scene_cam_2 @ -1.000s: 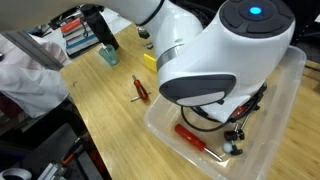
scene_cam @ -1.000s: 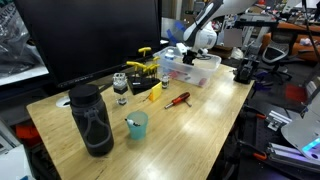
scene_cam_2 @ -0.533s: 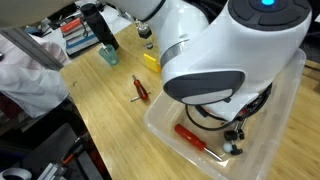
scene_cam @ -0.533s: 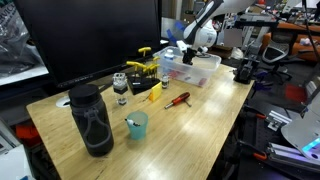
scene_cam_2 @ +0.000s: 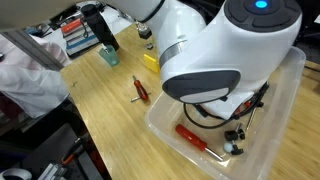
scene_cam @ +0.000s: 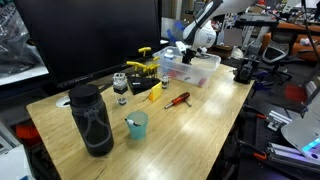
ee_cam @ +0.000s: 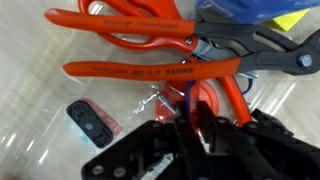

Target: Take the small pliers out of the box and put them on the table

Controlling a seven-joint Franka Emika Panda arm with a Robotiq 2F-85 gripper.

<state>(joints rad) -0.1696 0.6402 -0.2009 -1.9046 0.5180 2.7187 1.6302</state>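
Note:
The small pliers (ee_cam: 150,70), with thin red handles, lie in the clear box (ee_cam: 40,100) just ahead of my gripper (ee_cam: 188,112). The black jaws stand shut on a red part of the pliers; the exact spot is partly hidden by the fingers (ee_cam: 176,125). In an exterior view the pliers (scene_cam_2: 195,138) lie on the floor of the box (scene_cam_2: 160,132), and the white wrist hides the gripper. In an exterior view the gripper (scene_cam: 188,54) reaches down into the box (scene_cam: 197,72) at the far end of the wood-grain table (scene_cam: 190,125).
Larger orange-handled pliers (ee_cam: 140,25) and a small black part (ee_cam: 90,125) also lie in the box. On the table are a red-and-black-handled tool (scene_cam: 177,99), a small yellow piece (scene_cam: 143,68), a teal cup (scene_cam: 136,124) and a black bottle (scene_cam: 90,118).
The jaws have closed from wide open to shut. In an exterior view the wrist has shifted slightly over the box. The pliers lie where they were.

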